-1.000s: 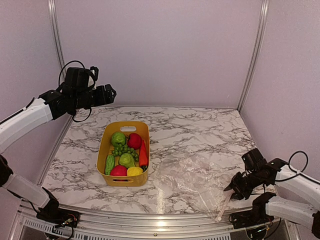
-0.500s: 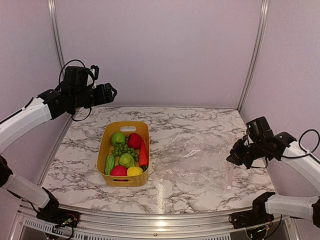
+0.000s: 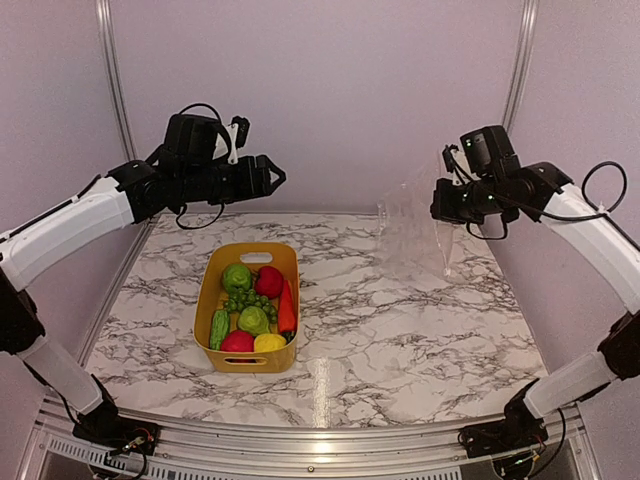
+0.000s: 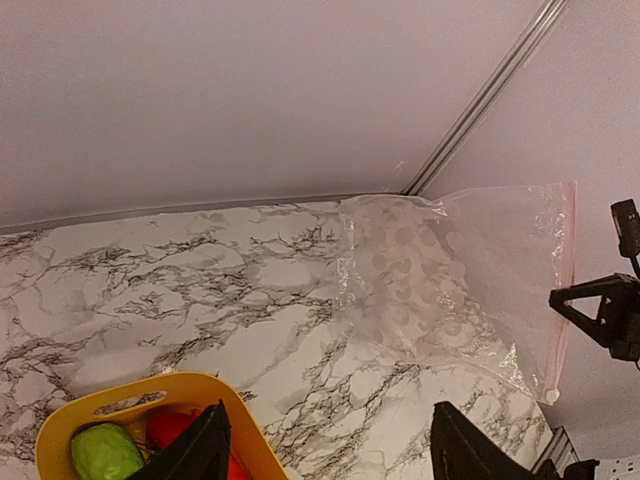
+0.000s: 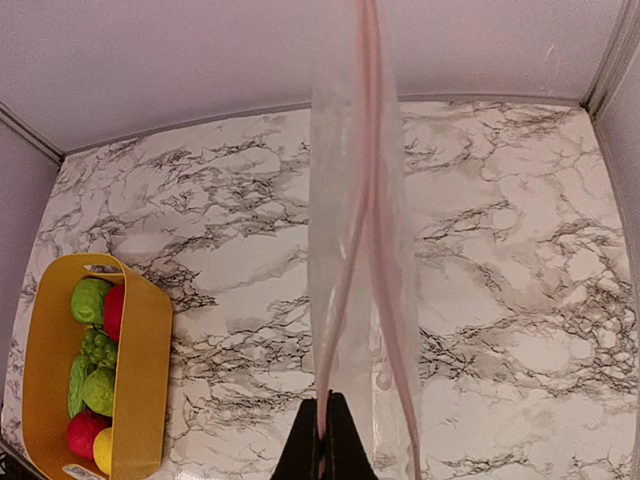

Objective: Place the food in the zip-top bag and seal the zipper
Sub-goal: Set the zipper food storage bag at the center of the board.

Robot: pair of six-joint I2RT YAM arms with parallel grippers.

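The clear zip-top bag hangs in the air at the back right, lifted off the table. My right gripper is shut on one side of its pink zipper; the mouth gapes, its other strip hanging apart. In the left wrist view the bag shows with its zipper at the right. The food lies in the yellow tub: green pepper, red apples, grapes, carrot, cucumber, lemon. My left gripper is open, high above the tub's far end, and holds nothing.
The marble table ends at pale walls on three sides, with metal corner posts at the back. The tub sits left of centre.
My right gripper has shut on the bag's zipper and raised it from the front right of the table to the back right. My left arm has swung rightward, toward the middle.
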